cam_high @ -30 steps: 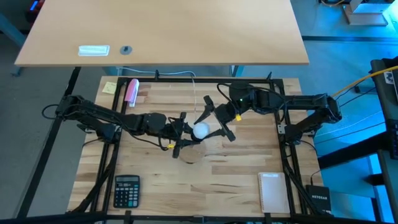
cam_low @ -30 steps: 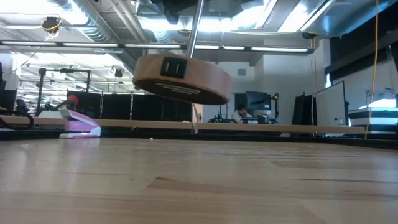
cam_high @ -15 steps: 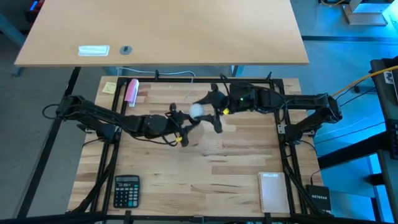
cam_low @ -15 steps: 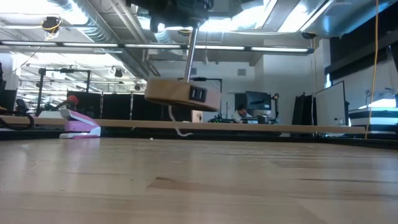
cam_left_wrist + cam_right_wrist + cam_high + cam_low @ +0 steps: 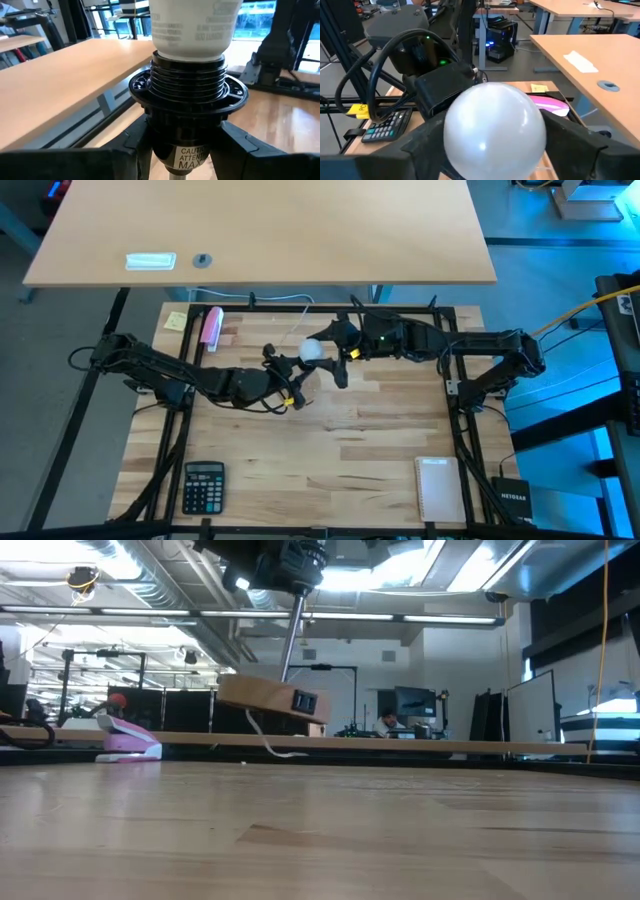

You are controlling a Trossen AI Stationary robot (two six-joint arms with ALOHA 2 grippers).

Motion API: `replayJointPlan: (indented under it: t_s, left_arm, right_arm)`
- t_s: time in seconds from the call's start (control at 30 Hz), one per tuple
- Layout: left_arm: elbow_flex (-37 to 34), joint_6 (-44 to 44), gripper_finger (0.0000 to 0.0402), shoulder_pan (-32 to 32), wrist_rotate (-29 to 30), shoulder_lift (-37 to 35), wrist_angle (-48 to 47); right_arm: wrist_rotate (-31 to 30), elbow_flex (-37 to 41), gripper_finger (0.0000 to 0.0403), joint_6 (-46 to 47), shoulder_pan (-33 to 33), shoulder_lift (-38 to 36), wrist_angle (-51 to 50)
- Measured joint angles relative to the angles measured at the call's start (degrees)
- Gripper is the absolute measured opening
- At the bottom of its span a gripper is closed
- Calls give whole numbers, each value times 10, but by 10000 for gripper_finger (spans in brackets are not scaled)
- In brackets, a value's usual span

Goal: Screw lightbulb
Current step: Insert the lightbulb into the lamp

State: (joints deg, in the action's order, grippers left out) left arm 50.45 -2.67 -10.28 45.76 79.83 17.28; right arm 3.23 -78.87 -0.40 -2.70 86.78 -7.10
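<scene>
The lightbulb [image 5: 313, 351] is between the opening fingers of the right claw [image 5: 322, 356], threaded into the socket [image 5: 187, 127] clasped by the left claw [image 5: 283, 373]; a pink stapler [image 5: 212, 327] is seen at ten o'clock on the worktop [image 5: 350, 450].

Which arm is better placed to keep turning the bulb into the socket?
Right. Its pincer is opening around the lightbulb, whose threads sit partly in the socket. The left pincer clamps the socket's stem, so it should just hold.

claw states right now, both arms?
Left claw: shut on the black socket, lifted off the table.
Right claw: opening around the lightbulb, threads sitting in the socket.
</scene>
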Motion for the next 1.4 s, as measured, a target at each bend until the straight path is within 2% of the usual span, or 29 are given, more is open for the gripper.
replayJointPlan:
  t_s: [0.23,0.43,0.5,0.6,0.7,0.87,1.0,1.2,1.4]
  left_arm:
    - [6,-5,137,0,6,-6,5]
    - [4,-2,137,1,-9,-4,-3]
    - [4,3,137,1,-57,-4,-3]
    - [4,15,137,6,-180,-4,0]
    - [3,11,137,13,-297,-4,1]
    - [3,5,137,19,-410,3,23]
    - [2,0,137,18,-428,7,31]
    - [2,-2,137,19,-456,7,33]
    - [2,-1,137,18,-458,8,30]
  right_arm:
    - [14,5,345,-3,1,-15,-35]
    - [23,3,356,-34,1,-64,-99]
    - [30,3,357,-56,1,-81,-132]
    - [58,1,357,-90,1,-102,-157]
    - [124,2,357,-104,1,-103,-152]
    - [229,1,357,-115,0,-85,-95]
    - [306,1,357,-115,2,-55,-49]
    - [330,1,357,-126,8,-30,10]
    - [339,1,336,-131,8,-31,1]
